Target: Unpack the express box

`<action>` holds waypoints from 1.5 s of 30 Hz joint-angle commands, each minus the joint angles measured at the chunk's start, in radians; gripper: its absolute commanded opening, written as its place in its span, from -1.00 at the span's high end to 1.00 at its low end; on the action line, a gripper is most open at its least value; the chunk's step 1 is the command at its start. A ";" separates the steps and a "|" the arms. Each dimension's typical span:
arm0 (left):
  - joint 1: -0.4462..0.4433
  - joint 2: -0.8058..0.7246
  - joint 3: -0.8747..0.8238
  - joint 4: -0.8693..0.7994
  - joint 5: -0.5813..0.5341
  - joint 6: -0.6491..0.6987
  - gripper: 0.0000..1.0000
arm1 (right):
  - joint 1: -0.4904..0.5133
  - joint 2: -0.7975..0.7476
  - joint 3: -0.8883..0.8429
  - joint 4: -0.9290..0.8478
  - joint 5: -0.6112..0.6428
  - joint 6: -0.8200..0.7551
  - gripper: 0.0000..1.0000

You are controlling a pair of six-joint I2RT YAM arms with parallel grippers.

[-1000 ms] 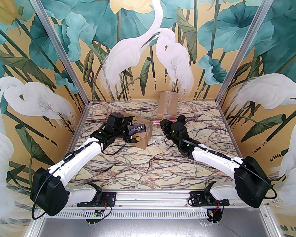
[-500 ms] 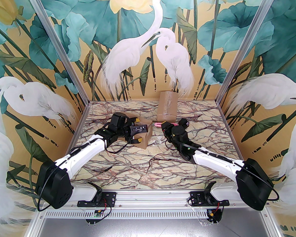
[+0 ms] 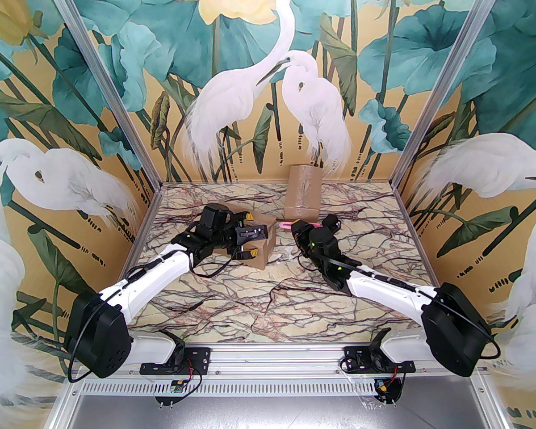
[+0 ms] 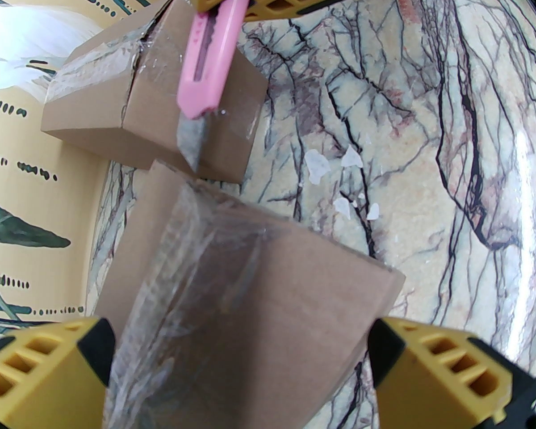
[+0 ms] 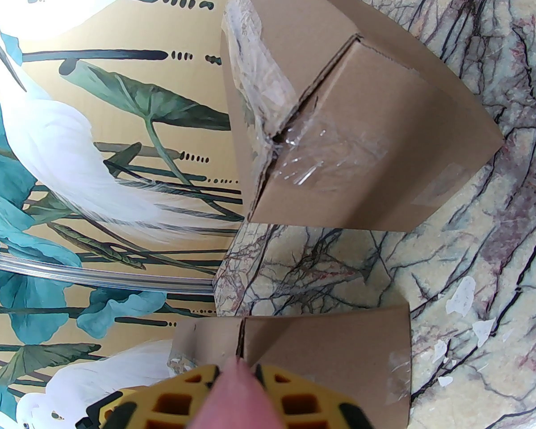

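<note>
Box (image 4: 268, 284) inside spread left hand (image 4: 239, 333).

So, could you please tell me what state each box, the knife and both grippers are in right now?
Near box: closed, taped over.
Far box: upright, taped, seam gaping at one corner.
Pink utility knife: blade out, tip by the near box's edge.
Left gripper: open, fingers either side of the near box.
Right gripper: shut on the pink utility knife.
</note>
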 commanded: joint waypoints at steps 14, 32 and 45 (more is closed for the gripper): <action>0.006 -0.005 -0.028 0.036 0.018 -0.007 -0.99 | 0.004 0.073 0.018 0.074 -0.018 0.034 1.00; 0.006 0.074 0.013 0.143 0.008 -0.021 -0.98 | 0.004 0.073 -0.007 0.136 -0.114 -0.003 1.00; 0.012 0.113 0.058 0.136 0.007 -0.099 -0.99 | 0.006 0.122 0.021 0.172 -0.266 -0.024 1.00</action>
